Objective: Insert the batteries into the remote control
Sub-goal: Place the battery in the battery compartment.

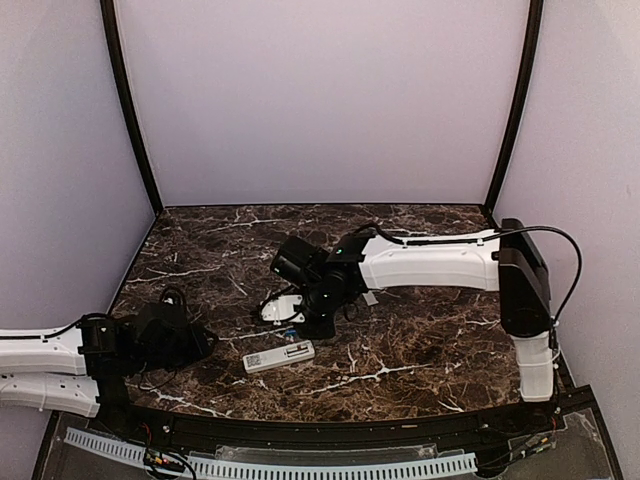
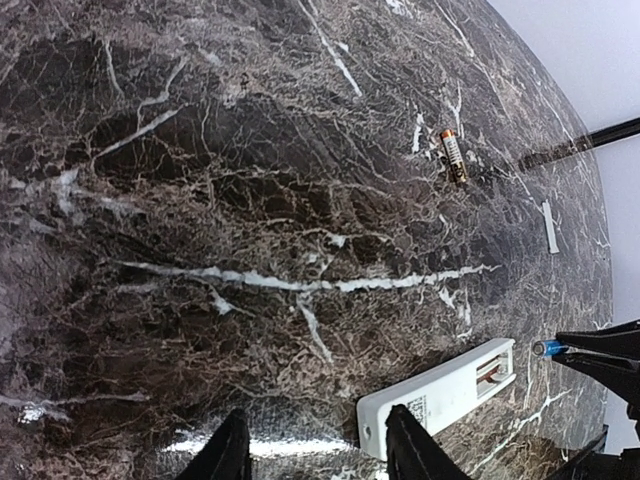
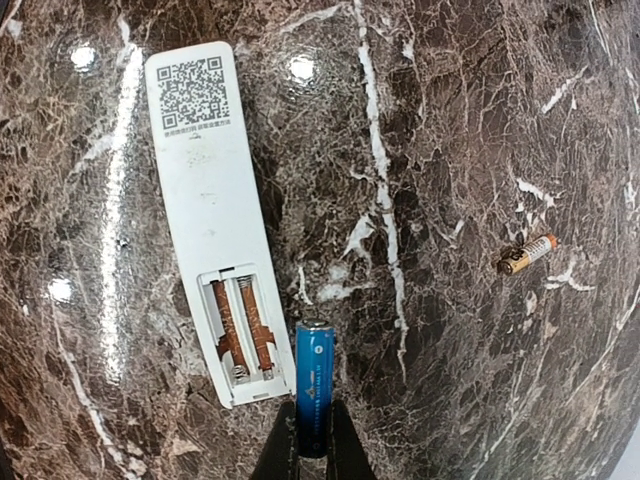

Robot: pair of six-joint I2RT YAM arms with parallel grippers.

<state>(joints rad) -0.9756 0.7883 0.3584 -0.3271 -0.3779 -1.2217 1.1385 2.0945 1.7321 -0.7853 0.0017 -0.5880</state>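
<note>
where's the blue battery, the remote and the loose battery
blue battery (image 3: 313,385): right wrist view, middle of its body
remote control (image 3: 205,200): right wrist view, bare white back
loose battery (image 3: 527,254): right wrist view, middle of its body

A dark brown, marble-patterned tabletop (image 1: 430,350) with white veins forms the floor of the booth, and it is glossy enough to show bright glare spots in both wrist views. Pale lilac walls (image 1: 320,100) close it in on 3 sides. 2 thin black poles (image 1: 130,110) stand at the back corners, where the walls meet. A small flat white plate (image 1: 276,310) lies right of the tabletop's middle, partly hidden. A white slotted strip (image 1: 330,467) runs along the near edge
</note>
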